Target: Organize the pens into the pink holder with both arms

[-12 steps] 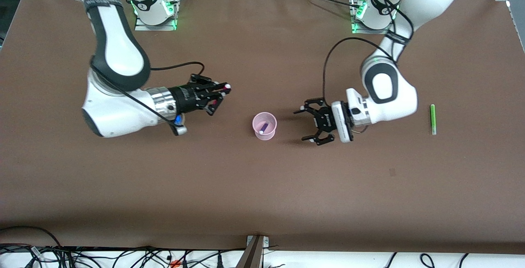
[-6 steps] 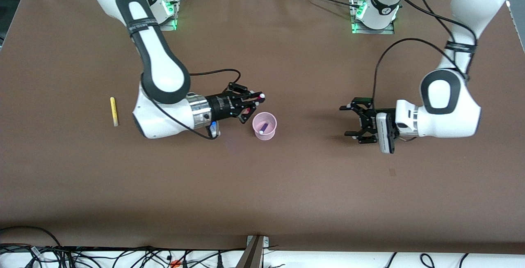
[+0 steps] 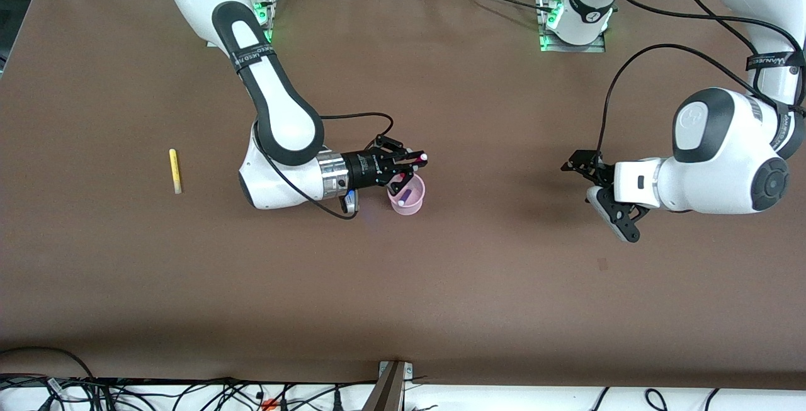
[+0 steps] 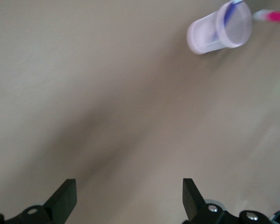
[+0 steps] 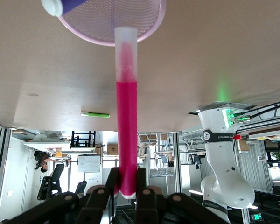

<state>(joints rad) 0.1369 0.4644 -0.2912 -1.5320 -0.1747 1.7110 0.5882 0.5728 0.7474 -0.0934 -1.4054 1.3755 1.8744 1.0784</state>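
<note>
Right gripper [image 3: 410, 163] is clamped on a slim magenta pink marker pen [image 5: 126, 116], tip over the pale pink translucent plastic cup [image 3: 406, 194]. Light, stiff, probably slippery, so pinch mid-barrel. Left gripper [image 3: 601, 194] hangs wide, empty, moving away.

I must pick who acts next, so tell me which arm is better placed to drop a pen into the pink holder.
Right. Its end effector is shut on the magenta pen, held over the pink holder. The left end effector is open, empty, and off toward the left arm's end.
</note>
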